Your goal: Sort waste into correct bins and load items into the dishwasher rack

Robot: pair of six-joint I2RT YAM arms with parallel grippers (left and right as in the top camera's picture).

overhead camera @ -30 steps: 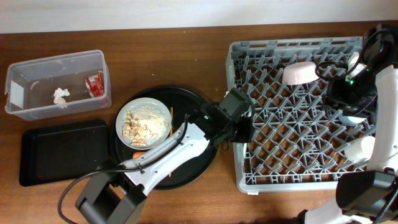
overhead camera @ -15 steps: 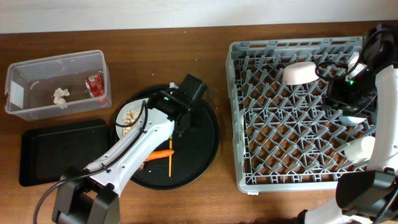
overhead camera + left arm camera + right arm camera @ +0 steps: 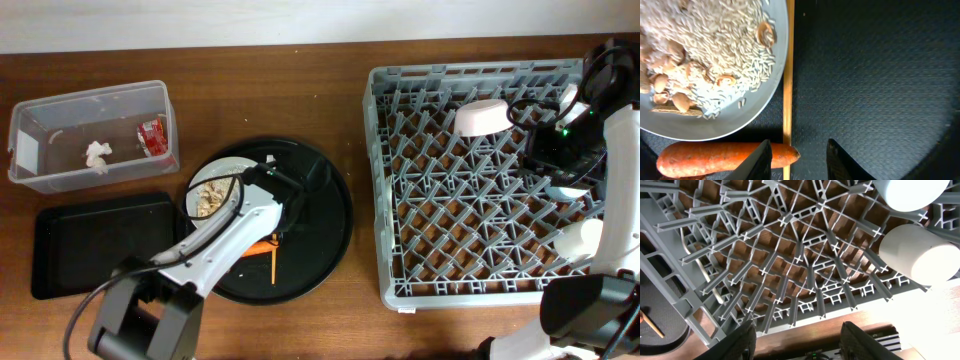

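My left gripper (image 3: 279, 230) is open over the big round black tray (image 3: 325, 240). In the left wrist view the gripper (image 3: 797, 162) stands low with the tip of the orange carrot (image 3: 715, 155) between its fingers. A wooden chopstick (image 3: 788, 75) lies under the carrot, beside the pale grey plate (image 3: 755, 107) of beige food scraps (image 3: 670, 75). The carrot (image 3: 262, 245) and chopstick (image 3: 274, 264) also show overhead. My right gripper (image 3: 552, 150) is open and empty over the grey dishwasher rack (image 3: 400, 270), which holds the pink bowl (image 3: 482, 117) and a cream cup (image 3: 920, 252).
The clear tub (image 3: 60, 115) at the back left holds the white tissue (image 3: 97, 153) and the red wrapper (image 3: 152, 135). The flat black tray (image 3: 100, 240) lies in front of it. The right arm covers the rack's right side.
My left arm has swung left from the rack's edge back over the round tray and come down at the carrot. The right arm has not moved.
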